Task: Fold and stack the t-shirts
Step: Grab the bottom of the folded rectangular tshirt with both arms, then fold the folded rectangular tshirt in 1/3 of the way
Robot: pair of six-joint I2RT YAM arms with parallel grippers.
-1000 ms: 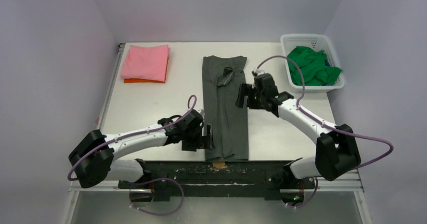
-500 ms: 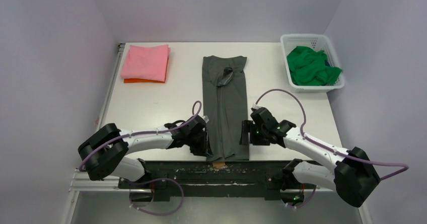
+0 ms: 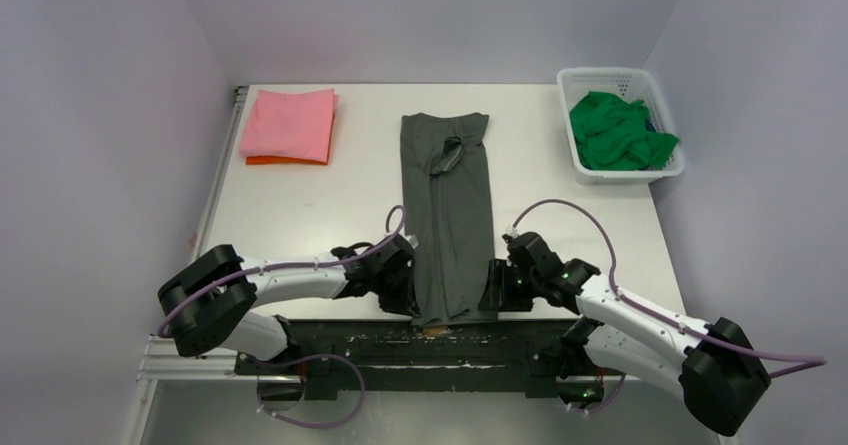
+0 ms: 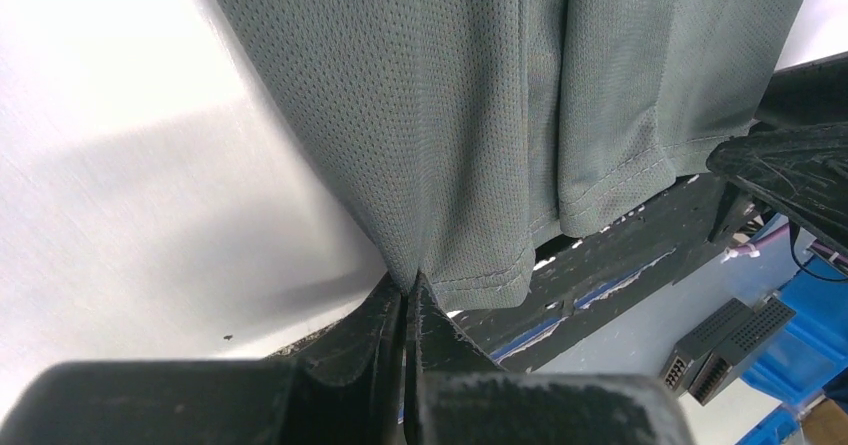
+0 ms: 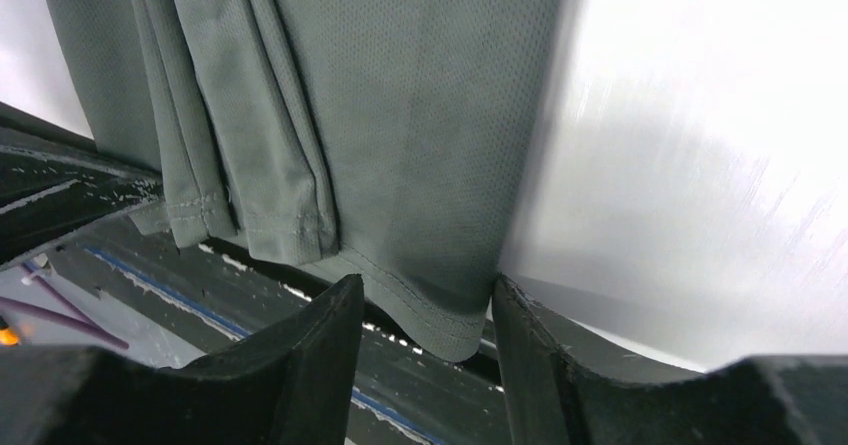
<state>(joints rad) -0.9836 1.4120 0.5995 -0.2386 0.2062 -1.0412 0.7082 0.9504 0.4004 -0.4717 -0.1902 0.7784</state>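
The dark charcoal-grey t-shirt (image 3: 450, 215) lies folded into a long strip down the middle of the table, its hem hanging over the near edge. My left gripper (image 3: 408, 300) is shut on the hem's left corner. In the left wrist view the cloth (image 4: 480, 115) is pinched between the closed fingertips of that gripper (image 4: 408, 283). My right gripper (image 3: 492, 290) stands open at the hem's right corner. In the right wrist view, that gripper (image 5: 425, 290) straddles the corner of the shirt (image 5: 400, 115) without clamping it. A folded pink t-shirt (image 3: 290, 123) lies on an orange one (image 3: 285, 161) at the back left.
A white lattice basket (image 3: 610, 73) at the back right holds a crumpled bright green t-shirt (image 3: 620, 130). The black rail (image 3: 440, 340) with the arm bases runs along the near table edge, just under the hanging hem.
The right arm swung from beside the shirt's middle down to the hem's right corner, its jaws narrowing. The left gripper closed on the hem's left corner.
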